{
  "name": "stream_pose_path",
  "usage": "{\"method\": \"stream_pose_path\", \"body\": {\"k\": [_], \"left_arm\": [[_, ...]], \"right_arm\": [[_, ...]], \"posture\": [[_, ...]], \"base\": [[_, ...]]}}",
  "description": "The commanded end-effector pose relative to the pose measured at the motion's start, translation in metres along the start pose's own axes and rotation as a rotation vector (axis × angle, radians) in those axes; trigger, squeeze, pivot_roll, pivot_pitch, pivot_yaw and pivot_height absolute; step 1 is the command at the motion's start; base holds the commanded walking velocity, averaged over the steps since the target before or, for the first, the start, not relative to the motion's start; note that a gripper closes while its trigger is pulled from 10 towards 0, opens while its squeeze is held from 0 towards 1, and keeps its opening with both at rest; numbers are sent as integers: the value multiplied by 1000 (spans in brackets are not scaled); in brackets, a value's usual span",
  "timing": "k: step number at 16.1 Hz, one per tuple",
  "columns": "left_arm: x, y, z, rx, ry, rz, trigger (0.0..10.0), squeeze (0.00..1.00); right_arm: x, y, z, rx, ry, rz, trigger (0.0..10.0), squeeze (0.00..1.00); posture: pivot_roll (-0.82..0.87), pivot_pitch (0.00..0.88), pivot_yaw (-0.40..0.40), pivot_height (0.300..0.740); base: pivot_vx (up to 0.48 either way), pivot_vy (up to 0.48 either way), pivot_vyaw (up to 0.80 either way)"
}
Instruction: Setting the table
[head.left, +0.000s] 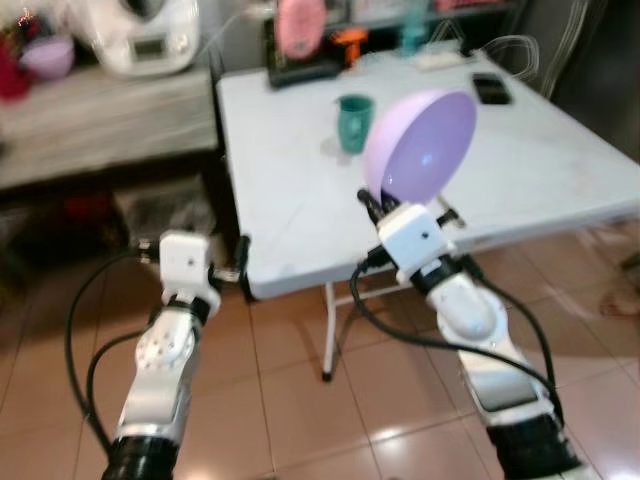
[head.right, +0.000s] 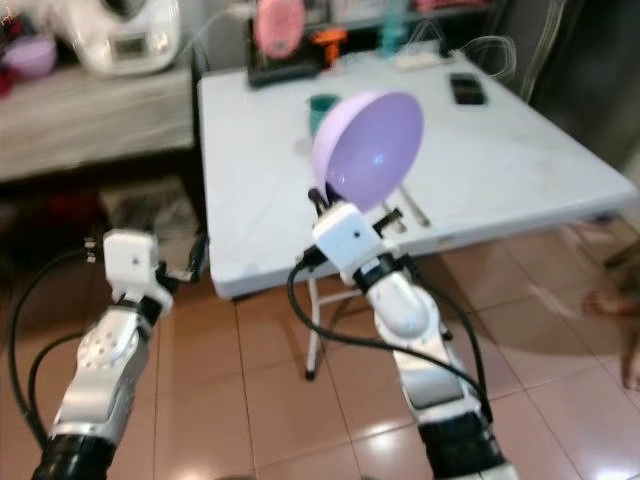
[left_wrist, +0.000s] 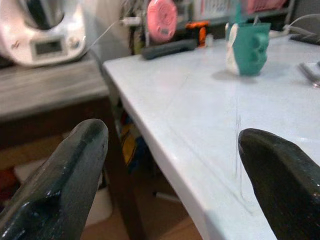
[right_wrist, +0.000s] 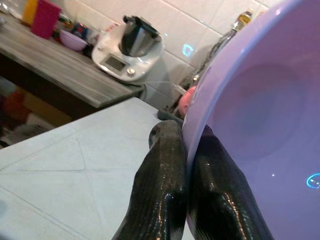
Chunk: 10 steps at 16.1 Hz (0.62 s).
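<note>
My right gripper (head.left: 372, 203) is shut on the rim of a lilac bowl (head.left: 422, 145), held tilted above the near edge of the white folding table (head.left: 300, 200). In the right wrist view its two black fingers (right_wrist: 165, 190) pinch the bowl's rim (right_wrist: 260, 125). A teal mug (head.left: 353, 121) stands on the table behind the bowl, and cutlery (head.right: 410, 212) lies beside my right wrist. My left gripper (head.left: 240, 262) is open, level with the table's near left corner, with nothing between its fingers (left_wrist: 75, 165). The mug (left_wrist: 248, 46) also appears in the left wrist view.
A wooden counter (head.left: 110, 120) on the left carries a white kitchen machine (head.left: 145, 35) and a small purple bowl (head.left: 47, 55). A black phone (head.left: 491, 89), a pink object (head.left: 300, 25) and a dark tray sit at the table's far side. Tiled floor (head.left: 290, 400) lies below.
</note>
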<state>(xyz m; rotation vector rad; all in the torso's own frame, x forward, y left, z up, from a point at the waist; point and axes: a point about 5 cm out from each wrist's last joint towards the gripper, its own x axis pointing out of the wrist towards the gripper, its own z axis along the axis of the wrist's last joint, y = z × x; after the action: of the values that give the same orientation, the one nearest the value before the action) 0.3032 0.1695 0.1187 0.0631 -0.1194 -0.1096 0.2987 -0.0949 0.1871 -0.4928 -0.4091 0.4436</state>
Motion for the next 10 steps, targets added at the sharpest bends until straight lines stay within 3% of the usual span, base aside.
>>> {"method": "stream_pose_path", "body": {"k": [1, 8, 10], "left_arm": [[-1, 7, 1, 10, -1, 19, 10000, 0], [0, 4, 1, 3, -2, 11, 10000, 0], [0, 3, 0, 1, -3, 9, 10000, 0]], "right_arm": [[5, 2, 10, 7, -46, -1, 10000, 0], [4, 3, 12, -9, -61, 14, 10000, 0], [4, 3, 12, -9, -64, 15, 10000, 0]], "posture": [[-148, 71, 54, 740], [-151, 69, 55, 740], [-152, 67, 55, 740]], "base": [[0, 480, 0], [0, 480, 0], [0, 480, 619]]}}
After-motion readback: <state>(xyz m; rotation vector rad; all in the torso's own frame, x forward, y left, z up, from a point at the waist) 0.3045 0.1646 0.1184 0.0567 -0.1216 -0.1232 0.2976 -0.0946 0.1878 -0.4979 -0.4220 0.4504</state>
